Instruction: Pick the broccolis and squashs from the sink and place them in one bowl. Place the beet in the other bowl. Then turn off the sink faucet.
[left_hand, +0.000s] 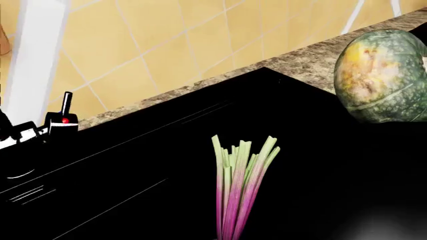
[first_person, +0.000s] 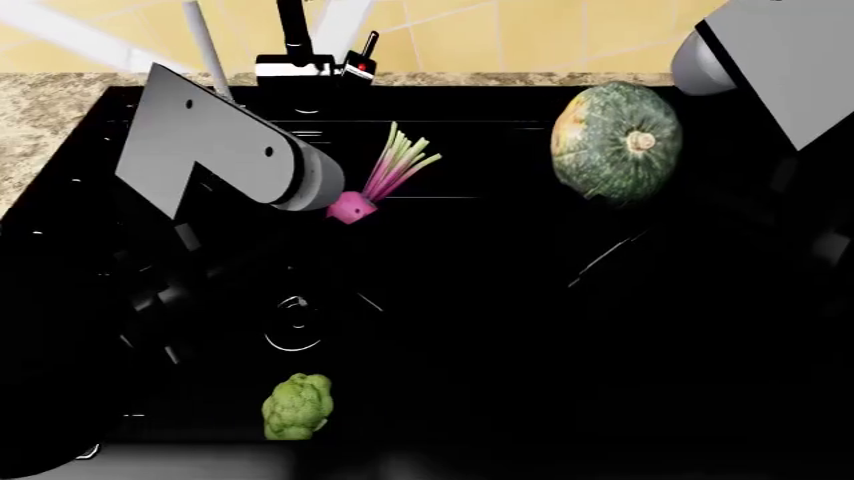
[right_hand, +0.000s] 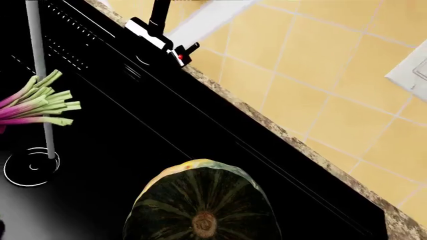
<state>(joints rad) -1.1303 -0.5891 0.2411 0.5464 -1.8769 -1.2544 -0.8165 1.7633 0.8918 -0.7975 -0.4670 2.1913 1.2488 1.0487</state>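
Glossy black ridged sink (first_person: 441, 300) holds magenta beet (first_person: 351, 207) with pale stalks beside the left arm, ribbed mottled green squash (first_person: 617, 141) far right, lumpy yellow-green broccoli (first_person: 296, 406) near front; neither arm's jaws visible, state unknown.

Speckled granite countertop (first_person: 54, 105) below a yellow tiled wall (first_person: 534, 30).

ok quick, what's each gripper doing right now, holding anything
Left gripper: not visible in any view, its arm is above the beet; state cannot be told.
Right gripper: not visible either, its arm is near the squash; state cannot be told.
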